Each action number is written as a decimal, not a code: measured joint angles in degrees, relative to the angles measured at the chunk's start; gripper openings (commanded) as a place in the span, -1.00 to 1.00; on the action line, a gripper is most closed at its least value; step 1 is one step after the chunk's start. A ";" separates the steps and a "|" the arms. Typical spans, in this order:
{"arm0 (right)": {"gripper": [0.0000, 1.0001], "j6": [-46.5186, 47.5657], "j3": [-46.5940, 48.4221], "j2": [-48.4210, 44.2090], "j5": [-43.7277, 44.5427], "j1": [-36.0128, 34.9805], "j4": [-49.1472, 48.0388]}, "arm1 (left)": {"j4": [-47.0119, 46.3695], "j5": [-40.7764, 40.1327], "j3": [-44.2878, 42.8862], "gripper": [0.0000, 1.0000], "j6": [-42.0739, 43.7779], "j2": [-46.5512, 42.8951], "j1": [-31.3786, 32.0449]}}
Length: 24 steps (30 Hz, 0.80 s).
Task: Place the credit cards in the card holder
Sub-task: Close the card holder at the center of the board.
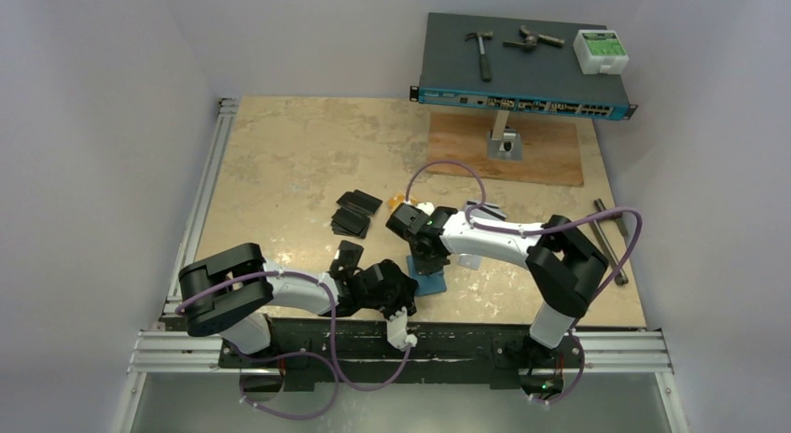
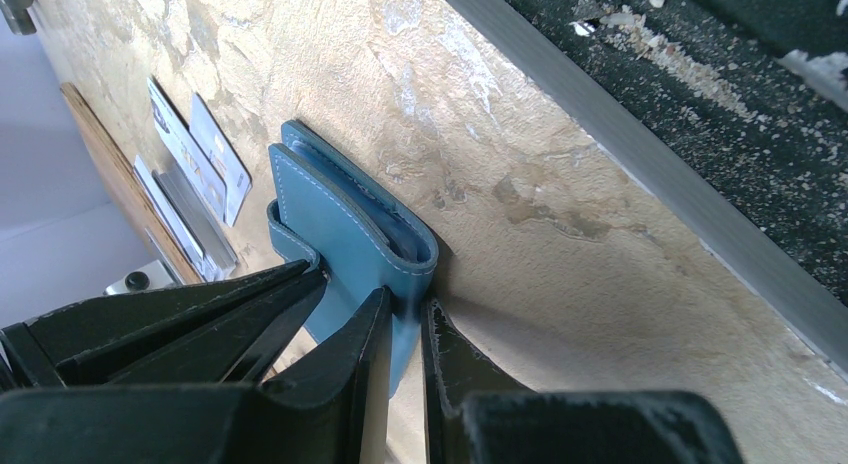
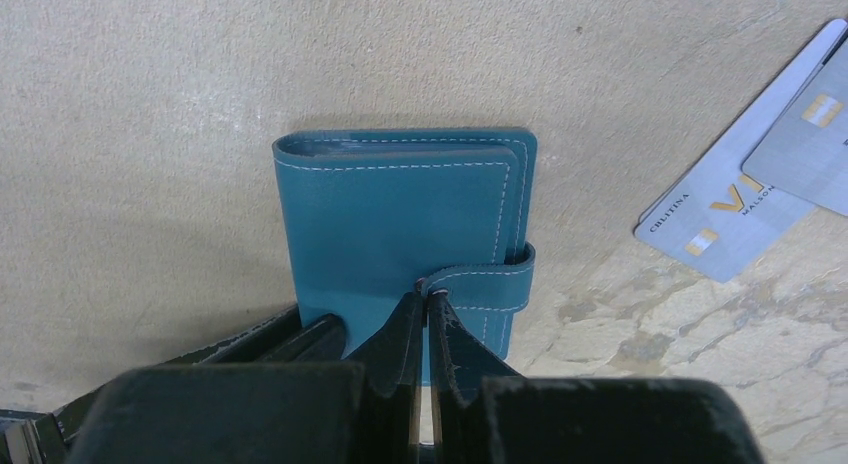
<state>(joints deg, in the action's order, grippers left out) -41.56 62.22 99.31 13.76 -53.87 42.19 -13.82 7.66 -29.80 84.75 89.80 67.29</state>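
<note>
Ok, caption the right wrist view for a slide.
Right gripper shut at closed blue wallet's snap tab; silver cards beside.

The mottled beige table (image 1: 280, 162) carries a wooden board (image 1: 550, 158) toward its 1 o'clock edge and dark metal bars (image 1: 611, 235) at 3 o'clock. Near the middle lie loose black cards (image 1: 354, 214), with an orange card (image 1: 398, 201) at their 3 o'clock. The closed teal wallet (image 3: 400, 214) lies at 6 o'clock, and silver cards (image 3: 720, 219) (gold lettering, overlapping) lie at its 2 o'clock.
</note>
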 measured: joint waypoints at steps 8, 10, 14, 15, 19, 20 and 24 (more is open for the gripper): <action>-1.00 2.91 1.90 2.10 -1.11 -0.02 1.97 | -0.02 0.00 0.00 -1.00 -0.02 0.02 0.00; -1.00 3.39 1.95 2.32 -1.31 -0.04 2.01 | 0.00 0.00 0.00 -1.00 -0.04 0.02 0.00; -1.00 4.35 2.27 2.95 -1.51 -0.15 2.25 | 0.09 0.00 -0.07 -1.00 -0.02 0.02 0.00; -1.00 4.55 2.45 3.13 -1.53 -0.15 2.40 | 0.17 0.00 -0.11 -1.00 -0.02 0.02 0.00; -1.00 5.40 3.34 4.13 -1.57 -0.17 3.26 | 0.61 0.00 -0.35 -1.00 -0.04 0.04 0.00; -1.00 5.66 3.56 4.35 -1.57 -0.20 3.48 | 0.70 0.00 -0.42 -1.00 -0.04 0.04 0.00; -1.00 6.29 3.78 4.94 -1.60 -0.24 3.76 | 1.20 -0.02 -0.70 -1.00 -0.02 0.09 0.00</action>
<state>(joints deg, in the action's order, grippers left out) -35.27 66.00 104.25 12.16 -54.11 45.95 -12.62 7.64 -30.50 84.73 89.89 67.29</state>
